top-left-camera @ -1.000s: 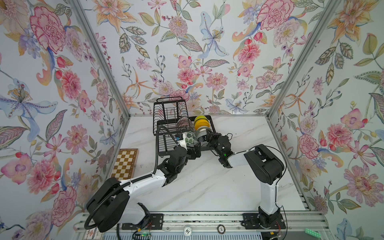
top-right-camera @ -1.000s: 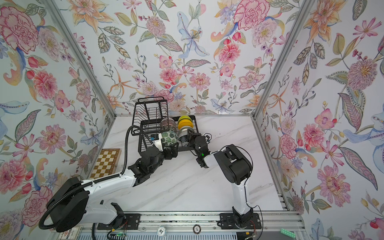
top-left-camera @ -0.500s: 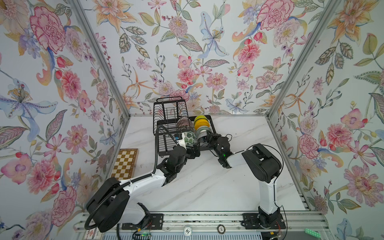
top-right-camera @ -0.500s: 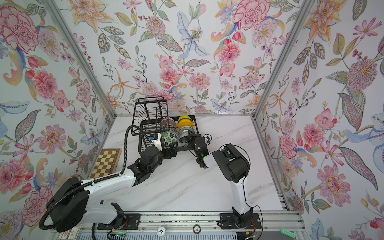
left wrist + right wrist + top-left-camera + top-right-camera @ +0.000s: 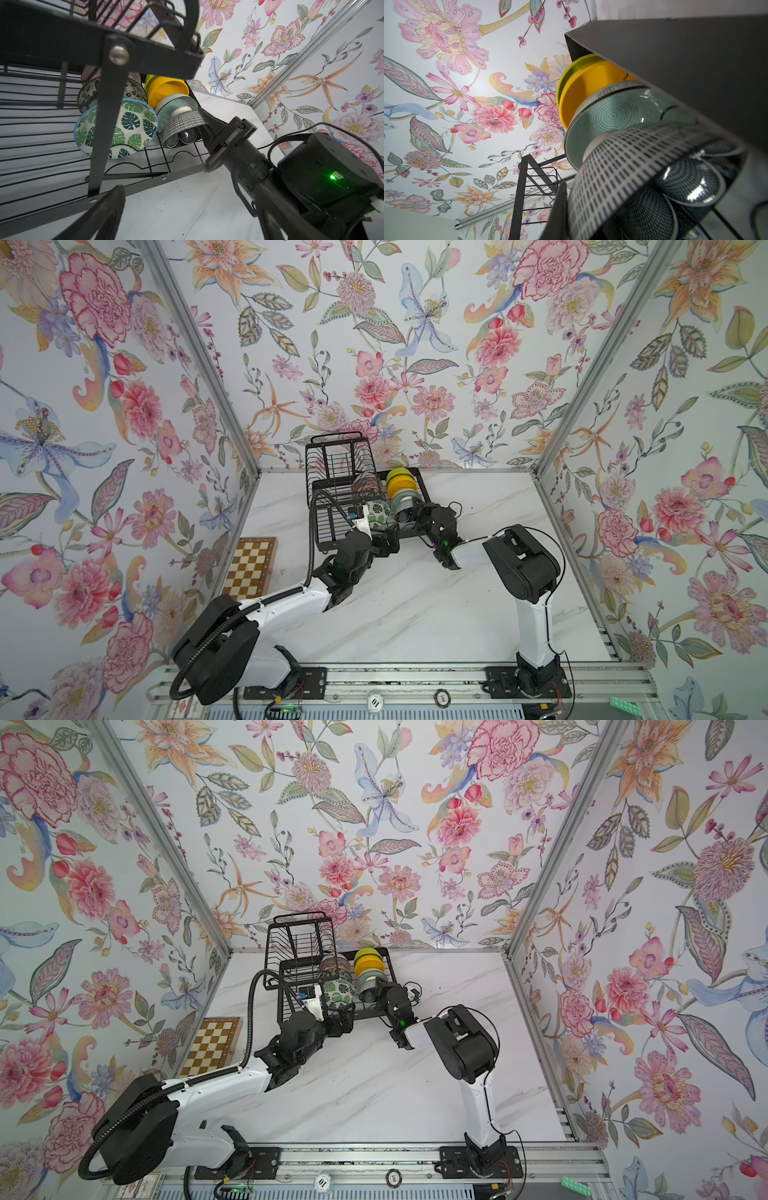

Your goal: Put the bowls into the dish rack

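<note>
Glossy glazed bowls (image 5: 133,122); matt black metal-wire dish rack (image 5: 62,35).

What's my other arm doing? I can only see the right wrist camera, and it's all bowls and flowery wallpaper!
Observer: Your left gripper is open and empty, just outside the front rail of the dish rack.
Operator: Are there more bowls that I can't see?
Observer: Yes. A green-leaf bowl stands on edge in the lower tray, beside the black-and-white patterned bowl that fills your camera.
</note>
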You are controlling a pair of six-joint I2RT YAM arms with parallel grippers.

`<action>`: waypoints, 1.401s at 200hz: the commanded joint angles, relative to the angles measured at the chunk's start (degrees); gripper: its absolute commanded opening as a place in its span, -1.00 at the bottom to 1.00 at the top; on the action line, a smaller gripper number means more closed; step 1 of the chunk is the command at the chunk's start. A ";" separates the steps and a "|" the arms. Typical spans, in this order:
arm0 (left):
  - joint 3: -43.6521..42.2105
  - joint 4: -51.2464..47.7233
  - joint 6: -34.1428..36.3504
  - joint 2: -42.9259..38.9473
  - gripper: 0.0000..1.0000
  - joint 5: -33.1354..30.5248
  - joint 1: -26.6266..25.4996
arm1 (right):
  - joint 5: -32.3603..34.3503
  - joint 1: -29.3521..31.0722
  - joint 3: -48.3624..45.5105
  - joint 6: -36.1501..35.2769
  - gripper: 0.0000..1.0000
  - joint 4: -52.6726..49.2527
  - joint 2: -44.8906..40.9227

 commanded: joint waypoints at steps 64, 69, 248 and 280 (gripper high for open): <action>-2.39 1.14 -0.25 -2.54 0.98 0.24 1.36 | -4.38 -0.24 10.12 -2.44 -1.00 -25.56 -2.36; -2.47 1.13 -0.21 -2.63 0.98 0.29 1.40 | -5.01 -0.25 10.80 -2.72 -1.00 -27.18 -2.34; -3.65 1.42 -2.01 -3.82 0.98 0.48 1.72 | -6.96 -0.75 4.43 -3.30 -0.81 -30.73 -7.36; -4.23 1.11 -2.06 -4.45 0.98 0.19 1.76 | -7.41 -0.66 5.24 -3.05 -0.73 -31.08 -7.07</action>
